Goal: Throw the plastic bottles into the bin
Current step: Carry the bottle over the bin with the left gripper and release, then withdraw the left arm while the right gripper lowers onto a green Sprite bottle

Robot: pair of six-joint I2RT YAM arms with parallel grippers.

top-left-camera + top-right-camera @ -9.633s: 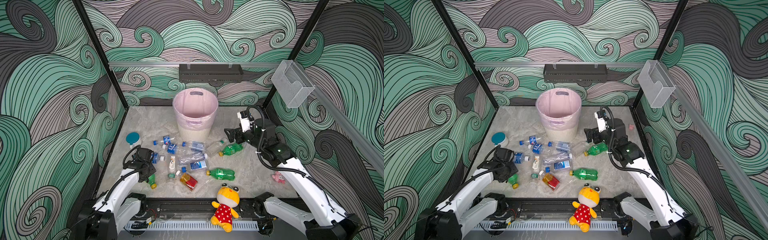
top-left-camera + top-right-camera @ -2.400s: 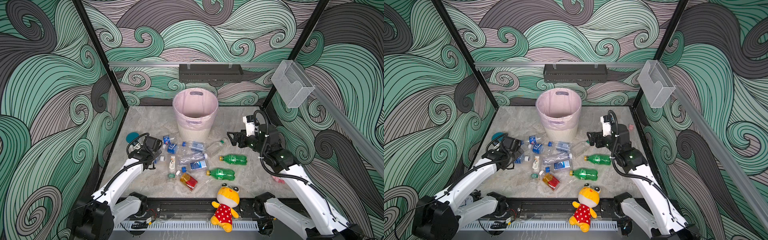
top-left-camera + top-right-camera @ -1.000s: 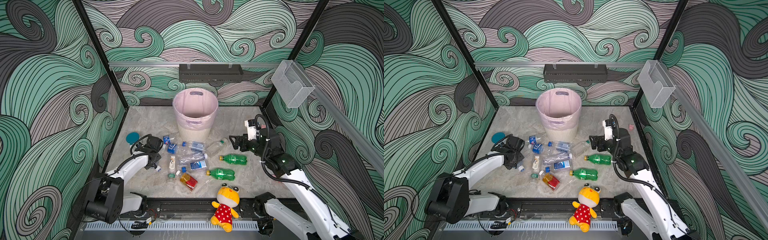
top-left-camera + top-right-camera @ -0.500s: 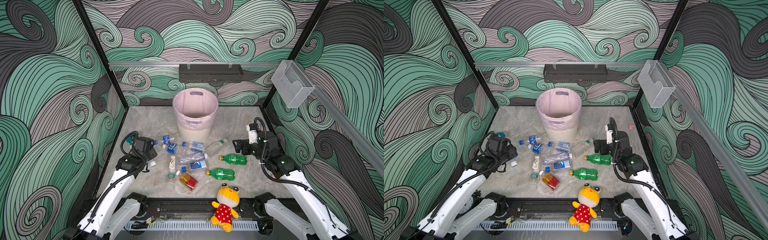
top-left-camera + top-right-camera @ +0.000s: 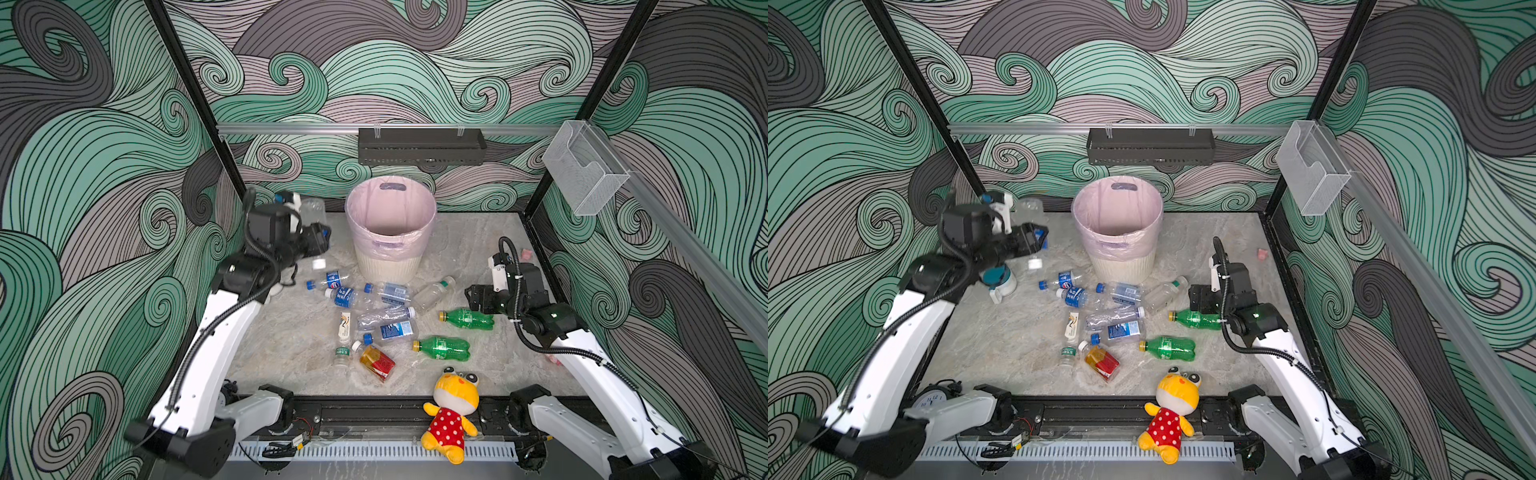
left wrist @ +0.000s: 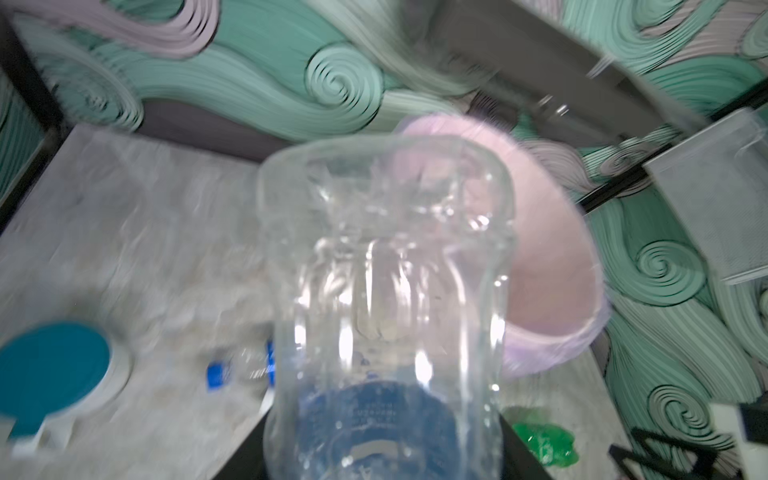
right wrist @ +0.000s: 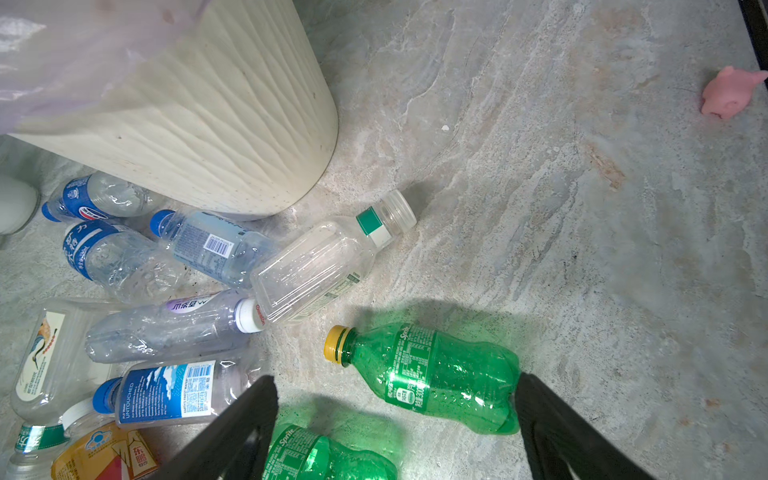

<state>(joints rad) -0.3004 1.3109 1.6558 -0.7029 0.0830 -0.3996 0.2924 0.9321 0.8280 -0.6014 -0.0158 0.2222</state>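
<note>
Plastic bottles (image 5: pixel 386 328) crowd the cream ribbed bin (image 5: pixel 390 266); your left gripper (image 6: pixel 386 449) clasps a clear bottle (image 6: pixel 386 270), your right gripper (image 7: pixel 395 384) gapes wide over a green bottle (image 7: pixel 432 374).

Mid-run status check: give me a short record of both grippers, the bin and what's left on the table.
left gripper: shut on a clear bottle, raised left of the bin, not over it
right gripper: open, low, jaws either side of a green bottle, not gripping
bin: upright, no bottle seen inside
table: about ten other bottles lying in front of the bin
other items: lidded cup, plush toy
</note>
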